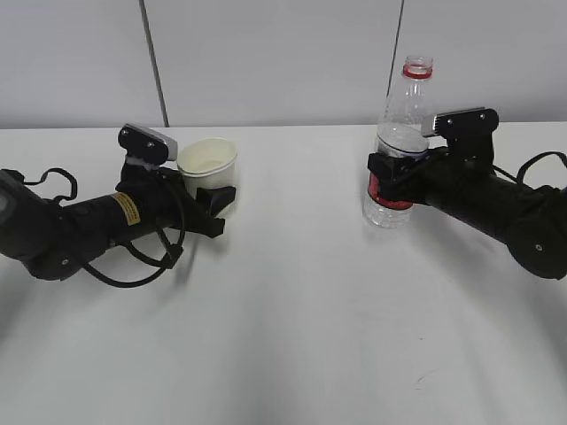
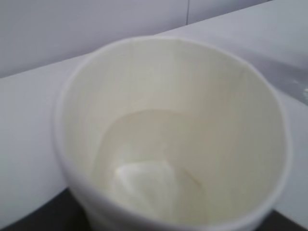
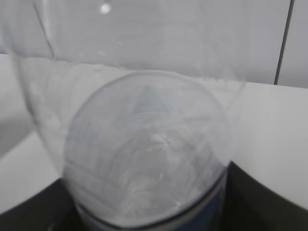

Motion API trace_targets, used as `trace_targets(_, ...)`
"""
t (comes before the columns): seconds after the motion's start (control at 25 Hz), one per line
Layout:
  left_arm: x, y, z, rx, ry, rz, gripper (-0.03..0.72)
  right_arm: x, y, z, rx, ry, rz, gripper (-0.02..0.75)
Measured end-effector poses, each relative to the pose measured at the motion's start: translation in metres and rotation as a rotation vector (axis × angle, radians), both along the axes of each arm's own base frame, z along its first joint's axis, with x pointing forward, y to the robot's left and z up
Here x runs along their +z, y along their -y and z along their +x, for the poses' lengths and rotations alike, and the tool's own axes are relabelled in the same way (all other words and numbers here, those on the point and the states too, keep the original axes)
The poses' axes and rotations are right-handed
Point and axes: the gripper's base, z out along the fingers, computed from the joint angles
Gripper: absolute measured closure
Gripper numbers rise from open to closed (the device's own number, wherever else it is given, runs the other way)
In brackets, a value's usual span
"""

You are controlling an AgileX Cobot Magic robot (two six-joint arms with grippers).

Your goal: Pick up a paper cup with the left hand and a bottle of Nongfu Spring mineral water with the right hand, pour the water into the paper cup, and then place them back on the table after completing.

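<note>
Bottle [image 1: 396, 146] and paper cup [image 1: 209, 165] only partly hide both hands' fingers from view.

No wording can be read in any view. A yellow sticker [image 1: 127, 209] with dark print is carried on the left arm [image 1: 84, 226], but its characters are too small to be made out. A red label band [image 1: 386, 197] is wrapped round the lower part of the bottle [image 1: 396, 150]; no brand name can be deciphered on it.
</note>
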Motion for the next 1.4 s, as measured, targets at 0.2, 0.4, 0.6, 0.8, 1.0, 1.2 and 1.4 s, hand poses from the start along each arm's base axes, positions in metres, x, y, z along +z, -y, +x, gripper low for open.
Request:
trace_targets(0.2, 0.002, -0.02, 0.012, 0.08, 0.002, 0.012, 0.308, -0.005, 0.0, 0.0, -0.001, -0.014, 0.0, 0.308)
trace_targets(0.4, -0.002, -0.035, 0.018, 0.153, -0.013, 0.002, 0.308, -0.005, 0.0, 0.0, -0.001, -0.014, 0.001, 0.309)
trace_targets(0.6, -0.019, -0.039, 0.018, 0.192, -0.038, -0.009, 0.308, -0.005, 0.0, 0.0, -0.001, -0.014, 0.001, 0.309)
trace_targets(0.8, -0.019, -0.039, 0.019, 0.192, -0.034, -0.012, 0.308, -0.004, 0.0, 0.0, -0.001, -0.013, 0.002, 0.31)
trace_targets(1.0, -0.019, -0.039, 0.019, 0.191, -0.034, -0.011, 0.309, -0.004, 0.0, 0.0, -0.001, -0.013, 0.002, 0.31)
trace_targets(1.2, -0.02, -0.039, 0.018, 0.192, -0.038, -0.007, 0.249, -0.004, 0.0, 0.0, -0.001, -0.013, 0.002, 0.31)
trace_targets(1.4, -0.017, -0.038, 0.019, 0.186, -0.013, -0.027, 0.148, -0.004, 0.0, 0.0, -0.001, -0.013, 0.002, 0.31)
